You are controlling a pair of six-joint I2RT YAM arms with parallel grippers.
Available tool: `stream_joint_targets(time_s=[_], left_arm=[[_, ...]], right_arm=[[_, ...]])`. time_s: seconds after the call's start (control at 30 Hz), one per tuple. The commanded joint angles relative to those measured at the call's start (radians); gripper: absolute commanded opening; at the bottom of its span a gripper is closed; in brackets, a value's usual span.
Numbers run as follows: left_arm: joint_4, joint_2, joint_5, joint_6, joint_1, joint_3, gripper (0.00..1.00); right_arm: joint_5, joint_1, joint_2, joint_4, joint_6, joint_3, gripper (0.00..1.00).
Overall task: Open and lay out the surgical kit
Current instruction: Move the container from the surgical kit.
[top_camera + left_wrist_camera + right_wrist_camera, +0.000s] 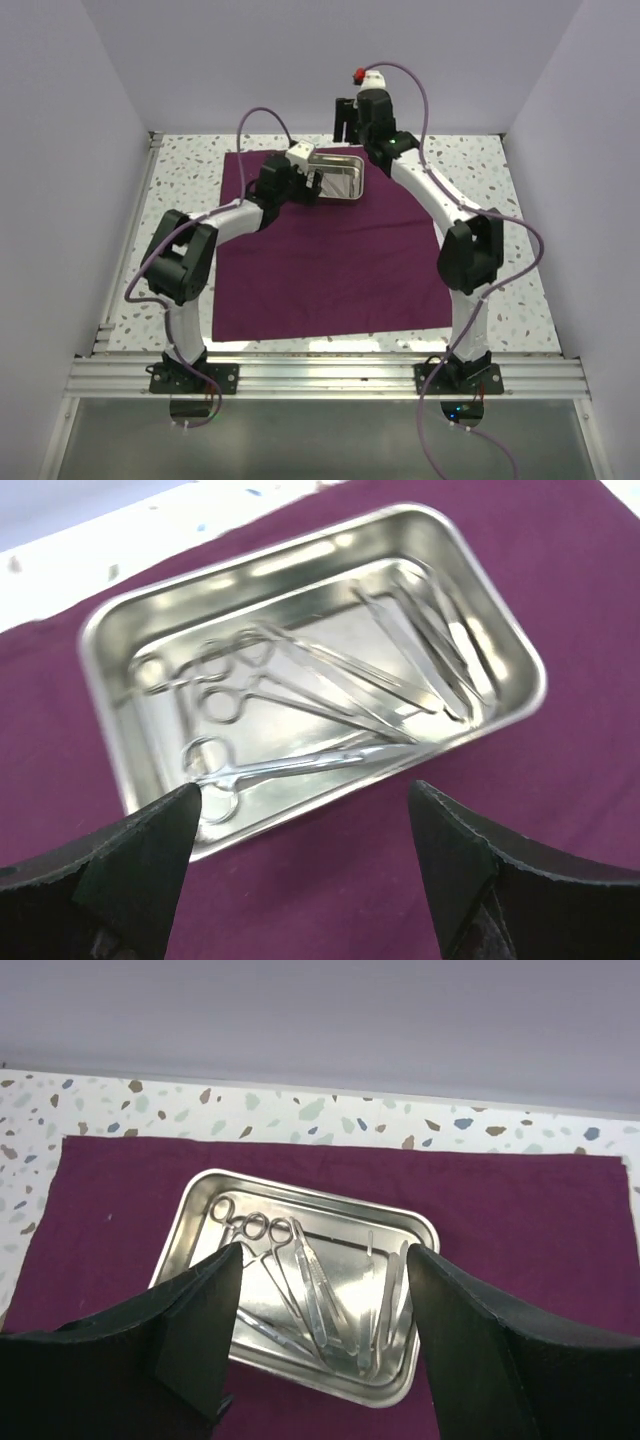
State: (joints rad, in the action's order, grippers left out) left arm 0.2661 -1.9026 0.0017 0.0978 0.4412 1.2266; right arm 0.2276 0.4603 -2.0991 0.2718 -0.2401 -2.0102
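At tray [300, 560]: L gripper [302, 795] low, tilted fwd, jaws wide; R gripper [325, 1252] higher, wide too.

I see a white speckled table [185, 170] across the middle of the top view. A dark purple cloth [330, 270] lies spread flat on it, covering the centre. Bare speckled strips show at left, right and along the upper edge.
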Motion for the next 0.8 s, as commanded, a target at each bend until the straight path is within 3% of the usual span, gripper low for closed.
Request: stream_joint_targets(time_s=[0.0,0.17,0.27,0.47,0.6,0.77], left_arm=[[0.129,-0.053,0.184,-0.194,0.01,0.053,0.87],[0.088,-0.15,0.29,-0.236,0.01,0.17,0.87],[0.01,-0.219,0.337,-0.251,0.01,0.267,0.85],[-0.114,-0.279,0.42,-0.308,0.008,0.361,0.75],[-0.177,-0.27,0.489,-0.329,0.007,0.373,0.74],[-0.143,-0.217,0.601,-0.329,-0.002,0.286,0.76]], right_arm=[[0.033,0.0,0.145,-0.029,0.019,0.106,0.71],[0.024,-0.02,0.228,-0.031,-0.01,0.18,0.72],[-0.06,-0.058,0.243,-0.028,-0.074,0.174,0.72],[-0.048,-0.068,0.272,-0.04,-0.057,0.226,0.72],[-0.074,-0.098,0.271,-0.04,-0.067,0.249,0.72],[-0.093,-0.121,0.268,-0.055,-0.076,0.272,0.72]])
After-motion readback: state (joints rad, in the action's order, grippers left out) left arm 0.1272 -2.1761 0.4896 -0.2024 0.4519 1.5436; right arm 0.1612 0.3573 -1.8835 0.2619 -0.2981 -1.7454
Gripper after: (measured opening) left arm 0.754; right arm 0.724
